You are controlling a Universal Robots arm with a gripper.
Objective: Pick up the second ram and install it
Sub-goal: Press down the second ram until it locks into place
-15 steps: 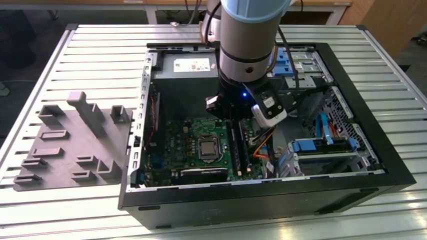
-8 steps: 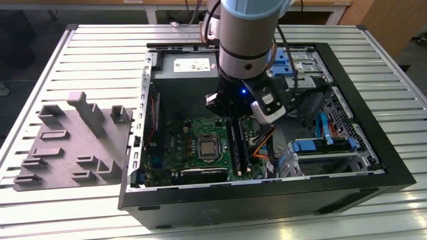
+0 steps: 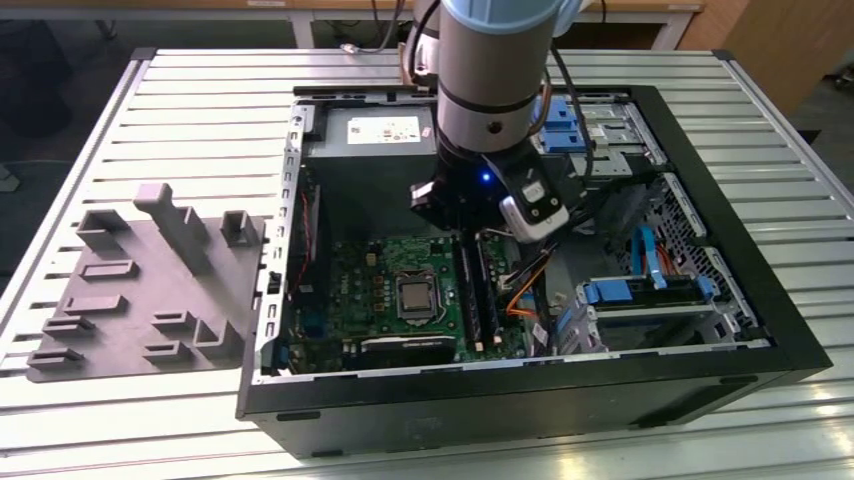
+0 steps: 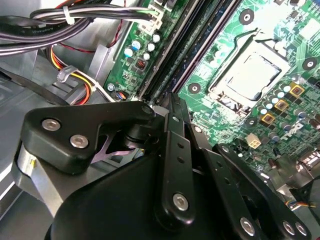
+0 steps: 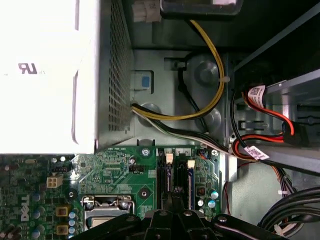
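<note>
Hovering over the motherboard [image 3: 400, 290] slots, gripper [image 4: 172, 107] with fingers drawn together, the second ram [image 5: 190, 182] seated upright, thin bluish-green edge between pale clips.

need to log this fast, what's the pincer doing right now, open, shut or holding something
Pincer: down over the RAM slots on the motherboard; shut, whether holding something cannot be told.

Green motherboard [image 3: 400, 285] with silver CPU socket [image 4: 248, 75]; black case frame [image 3: 747, 290]; grey fixture block [image 3: 140, 290]; blue drive caddies [image 3: 641, 292]; yellow cable [image 5: 212, 65]; matte-black gripper linkage [image 4: 175, 165].
</note>
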